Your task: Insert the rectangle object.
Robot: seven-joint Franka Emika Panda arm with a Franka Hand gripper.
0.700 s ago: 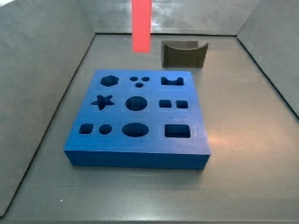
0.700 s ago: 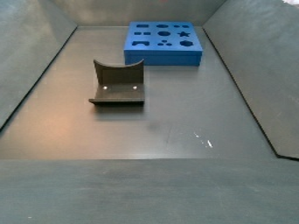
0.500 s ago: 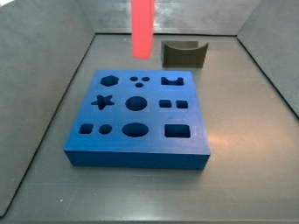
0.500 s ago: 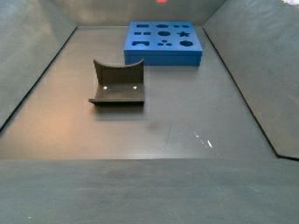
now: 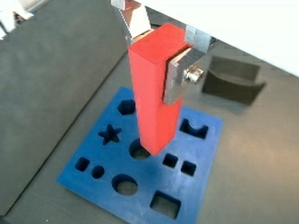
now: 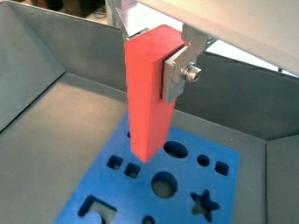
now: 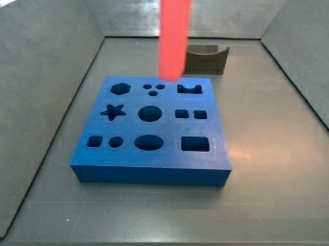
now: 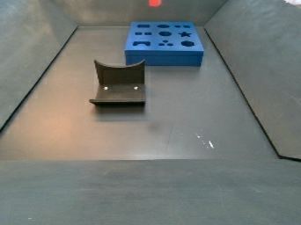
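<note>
The rectangle object [image 5: 156, 101] is a long red-orange bar, held upright in my gripper [image 5: 156, 59], which is shut on its upper end. It shows the same way in both wrist views [image 6: 151, 96], with a silver finger plate [image 6: 176, 74] pressed to its side. In a side view the bar [image 7: 175, 38] hangs above the far part of the blue block with shaped holes [image 7: 154, 130], its lower end clear of the block. Only the bar's tip [image 8: 153, 3] shows at the edge of a side view, above the block [image 8: 165, 53]. The gripper itself is outside both side views.
A dark grey curved holder [image 7: 206, 60] stands behind the blue block near the back wall. It also shows in a side view [image 8: 118, 84] and in a wrist view [image 5: 232, 82]. Grey walls enclose the floor on both sides.
The bar has moved to the right and lower in the side view, still above the block's far middle.
</note>
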